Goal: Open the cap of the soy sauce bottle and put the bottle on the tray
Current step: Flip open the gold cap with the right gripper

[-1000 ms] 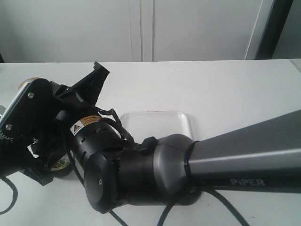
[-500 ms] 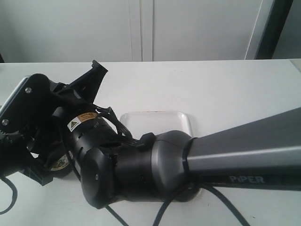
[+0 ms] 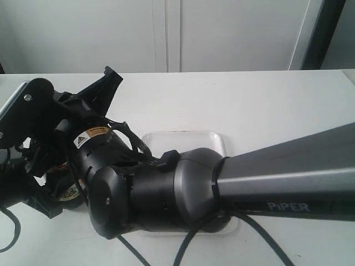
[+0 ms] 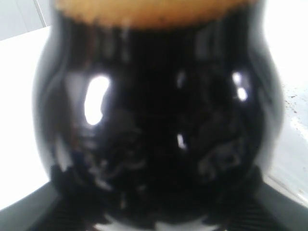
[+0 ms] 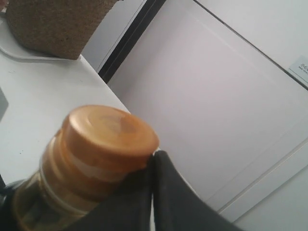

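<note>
The soy sauce bottle (image 4: 159, 125) fills the left wrist view, dark liquid under a golden collar. My left gripper (image 4: 156, 219) is shut on its lower body. In the exterior view only a bit of the bottle's label (image 3: 69, 192) shows at the far left, behind my right arm (image 3: 166, 194). The golden-bronze cap (image 5: 113, 132) sits down on its collar, with a pale band under it. My right gripper (image 5: 154, 156) is shut, its tips pressed against the cap's rim from below. The white tray (image 3: 186, 138) lies flat just right of the bottle, partly covered by the arm.
A cork-textured box (image 5: 57, 24) stands on the white table. White cabinet doors (image 3: 166, 33) and a dark post (image 3: 319, 33) are behind it. A black cable (image 3: 8, 235) loops at the front left corner.
My right wrist has risen and shifted a little left over the bottle. The left gripper and the bottle have stayed in place.
</note>
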`<state>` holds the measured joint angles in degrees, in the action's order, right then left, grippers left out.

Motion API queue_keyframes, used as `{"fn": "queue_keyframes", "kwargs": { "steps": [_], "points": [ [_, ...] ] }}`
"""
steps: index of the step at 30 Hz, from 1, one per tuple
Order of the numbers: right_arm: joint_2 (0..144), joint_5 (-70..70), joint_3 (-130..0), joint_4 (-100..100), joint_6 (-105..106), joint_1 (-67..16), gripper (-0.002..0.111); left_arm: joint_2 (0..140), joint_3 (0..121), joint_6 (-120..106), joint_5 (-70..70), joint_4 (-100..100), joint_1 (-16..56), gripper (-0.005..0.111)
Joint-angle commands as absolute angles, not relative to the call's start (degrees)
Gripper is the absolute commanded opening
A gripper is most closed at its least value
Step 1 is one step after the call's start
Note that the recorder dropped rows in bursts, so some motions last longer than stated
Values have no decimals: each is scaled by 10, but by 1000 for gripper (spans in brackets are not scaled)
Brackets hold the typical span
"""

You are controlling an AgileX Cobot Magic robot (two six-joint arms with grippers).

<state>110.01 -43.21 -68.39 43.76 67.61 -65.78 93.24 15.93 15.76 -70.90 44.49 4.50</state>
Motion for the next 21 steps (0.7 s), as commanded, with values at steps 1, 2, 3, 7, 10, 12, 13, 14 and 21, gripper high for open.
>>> {"fn": "queue_keyframes", "kwargs": {
  "steps": [1,2,3,7,10,12,13,14,21],
  "points": [
    [1098,-428,-698,428,695,-662,0,934,154,154,-700,463,48,0],
    [1098,-428,-702,428,699,-662,0,934,154,154,-700,463,48,0],
    [1098,-426,-709,428,703,-662,0,934,154,154,-700,463,48,0],
    [1098,-403,-741,428,704,-662,0,934,154,154,-700,463,48,0],
    [1098,-350,-770,427,704,-662,0,934,154,154,-700,463,48,0],
    [1098,-313,-786,427,704,-662,0,934,154,154,-700,460,48,0],
    [1098,-306,-790,429,703,-662,0,934,154,154,-700,459,48,0],
    [1098,-307,-793,433,703,-662,0,934,154,154,-700,459,48,0],
    [1081,-299,-794,516,703,-652,0,934,154,154,-700,459,48,0]
  ]
}}
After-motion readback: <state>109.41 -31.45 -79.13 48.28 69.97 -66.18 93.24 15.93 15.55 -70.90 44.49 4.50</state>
